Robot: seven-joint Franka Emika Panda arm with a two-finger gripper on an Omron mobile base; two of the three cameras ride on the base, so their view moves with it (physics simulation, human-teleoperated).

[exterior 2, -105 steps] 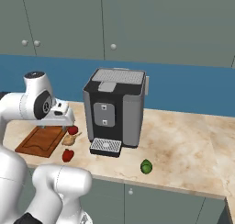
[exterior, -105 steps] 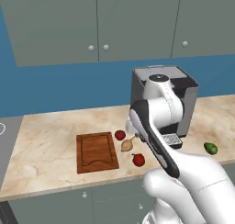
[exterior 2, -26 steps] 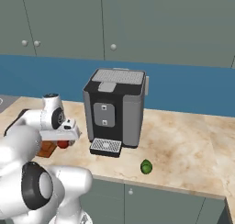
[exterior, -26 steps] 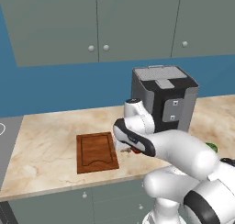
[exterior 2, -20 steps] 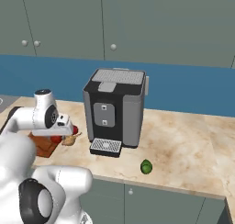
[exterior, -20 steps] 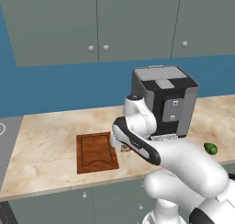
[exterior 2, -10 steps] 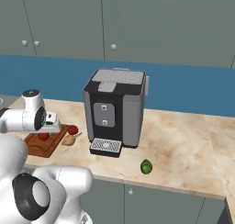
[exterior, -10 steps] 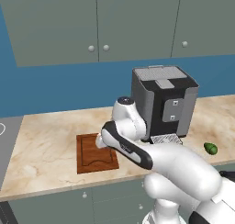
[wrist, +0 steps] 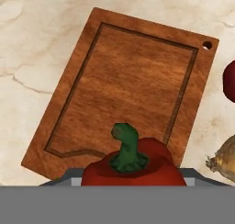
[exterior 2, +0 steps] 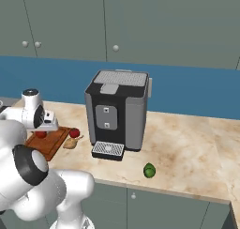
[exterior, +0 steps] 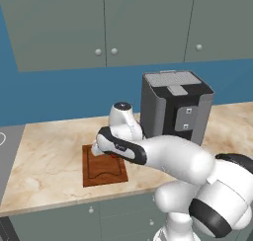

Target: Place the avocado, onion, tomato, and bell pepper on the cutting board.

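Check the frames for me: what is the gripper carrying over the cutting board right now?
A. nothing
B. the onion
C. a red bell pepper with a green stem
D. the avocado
C. The hand view shows the red bell pepper, green stem up, right at the gripper above the bare cutting board, while the avocado lies far off right of the coffee machine.
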